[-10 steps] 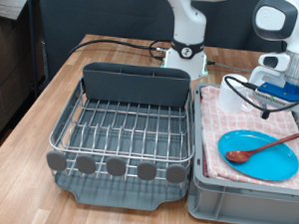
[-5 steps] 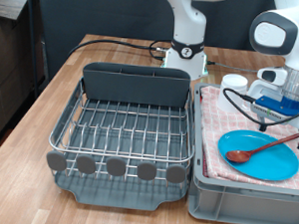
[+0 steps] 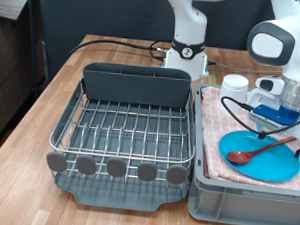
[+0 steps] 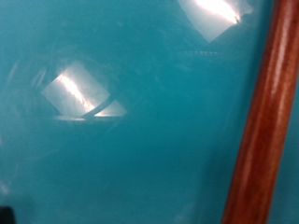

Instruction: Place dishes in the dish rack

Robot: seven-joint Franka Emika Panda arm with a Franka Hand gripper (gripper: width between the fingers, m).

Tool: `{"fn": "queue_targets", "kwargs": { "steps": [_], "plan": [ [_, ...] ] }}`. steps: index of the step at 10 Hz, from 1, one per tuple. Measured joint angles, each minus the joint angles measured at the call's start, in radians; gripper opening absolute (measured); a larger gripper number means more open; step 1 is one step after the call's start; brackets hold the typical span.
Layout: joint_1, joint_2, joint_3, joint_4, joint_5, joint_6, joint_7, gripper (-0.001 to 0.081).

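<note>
You're looking at a lab mock-up of a kitchen: a robot arm (image 3: 186, 24) bolted to a wooden bench (image 3: 51, 88) beside a dish rack (image 3: 129, 132).

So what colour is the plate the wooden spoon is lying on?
Light blue, almost turquoise; the plate fills the wrist view, which shows it best, with the spoon across it.

Wooden tabletop (image 3: 61, 89) fills scene; dark cabinet (image 3: 7, 66) at exterior view's left edge; bright, even lighting.
</note>
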Motion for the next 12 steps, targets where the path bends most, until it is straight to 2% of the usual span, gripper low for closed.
{"fn": "queue_targets", "kwargs": {
  "steps": [1, 2, 3, 4, 5, 6, 7, 8, 12],
  "plan": [
    [0.005, 0.006, -0.006, 0.0, -0.009, 0.008, 0.019, 0.0711],
    [0.013, 0.011, -0.015, 0.0, -0.017, 0.016, 0.036, 0.0535],
    [0.02, 0.014, -0.02, 0.0, -0.026, 0.018, 0.051, 0.0535],
    [0.027, 0.016, -0.024, 0.0, -0.03, 0.019, 0.063, 0.0335],
    [0.031, 0.017, -0.025, 0.0, -0.03, 0.019, 0.071, 0.0335],
    [0.032, 0.017, -0.025, 0.0, -0.03, 0.018, 0.073, 0.0173],
    [0.033, 0.017, -0.024, 0.0, -0.03, 0.017, 0.073, 0.0173],
    [0.033, 0.016, -0.023, 0.002, -0.028, 0.011, 0.073, 0.009],
    [0.017, -0.01, 0.003, 0.015, 0.023, -0.04, 0.026, 0.009]
  ]
}}
